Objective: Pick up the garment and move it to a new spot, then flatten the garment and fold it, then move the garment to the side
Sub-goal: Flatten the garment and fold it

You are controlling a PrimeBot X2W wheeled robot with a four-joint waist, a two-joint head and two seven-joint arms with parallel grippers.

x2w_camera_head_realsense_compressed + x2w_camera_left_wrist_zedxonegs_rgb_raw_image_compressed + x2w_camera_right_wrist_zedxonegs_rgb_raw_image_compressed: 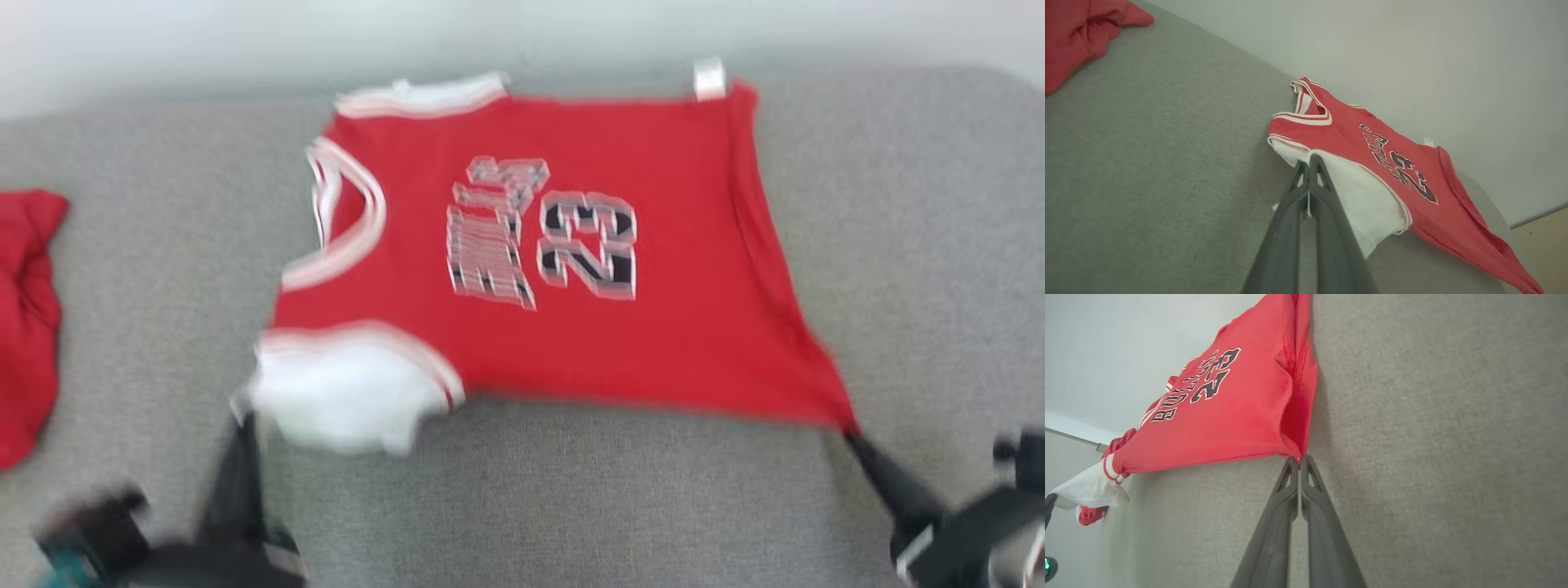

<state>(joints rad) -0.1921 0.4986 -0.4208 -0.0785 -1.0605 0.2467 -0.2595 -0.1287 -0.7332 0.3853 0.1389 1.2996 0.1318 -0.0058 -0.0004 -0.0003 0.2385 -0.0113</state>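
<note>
Far left, a crumpled red cloth (28, 318) sits on the grey cushion (571, 506), well apart from the action. Next over is the left gripper (1309, 162), fingers pinched tight on the white sleeve (1363, 204) of the garment (653, 310). The garment itself, red with a 23 on the chest, is spread face up across the middle of the cushion, near edge stretched taut. And over on the right is the right gripper (1299, 460), fingers clamped together on the red hem corner
</note>
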